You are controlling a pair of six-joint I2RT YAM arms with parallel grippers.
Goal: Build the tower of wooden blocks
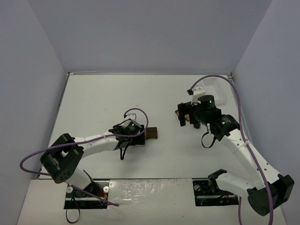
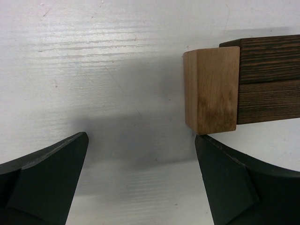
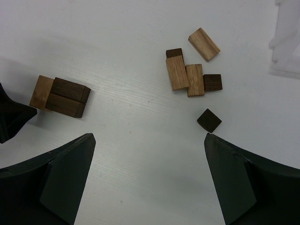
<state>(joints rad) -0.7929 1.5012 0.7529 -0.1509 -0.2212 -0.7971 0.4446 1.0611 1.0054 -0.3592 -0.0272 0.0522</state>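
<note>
The wood block tower (image 2: 253, 89) is a small stack lying on the table: one light tan block (image 2: 211, 91) against two dark brown blocks (image 2: 269, 79). It also shows in the top view (image 1: 152, 133) and the right wrist view (image 3: 61, 96). My left gripper (image 2: 140, 136) is open and empty, just short of the tan block, with its right fingertip (image 2: 206, 145) close under that block's corner. My right gripper (image 3: 149, 136) is open and empty, held above the table near a lone dark cube (image 3: 209, 120).
Several loose tan and dark blocks (image 3: 187, 75) lie in a cluster on the table, mostly hidden under the right gripper (image 1: 186, 121) in the top view. A white tray (image 1: 215, 93) stands at the back right. White walls enclose the table.
</note>
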